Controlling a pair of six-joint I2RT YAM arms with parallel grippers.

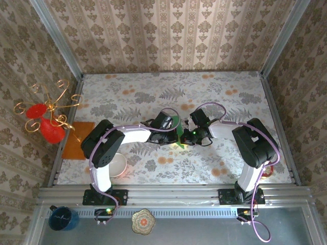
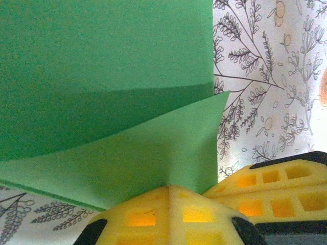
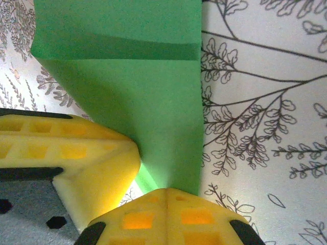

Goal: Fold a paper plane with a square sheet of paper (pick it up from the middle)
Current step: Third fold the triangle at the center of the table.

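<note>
The left pincer (image 2: 168, 198) is clamped on the square sheet of paper (image 2: 102, 76), which sits mid-counter (image 1: 219, 97) with one flap creased over. The right pincer (image 3: 167, 201) pinches the adjoining fold. I judge this early: the nose and wing folds remain.

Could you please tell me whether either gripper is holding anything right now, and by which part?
Both hold the square sheet of paper, partly folded: the left gripper and the right gripper are each shut on its edge, close beside one another.

Creased green square sheet of paper (image 2: 102, 66) in left hand (image 2: 168, 190)
</note>
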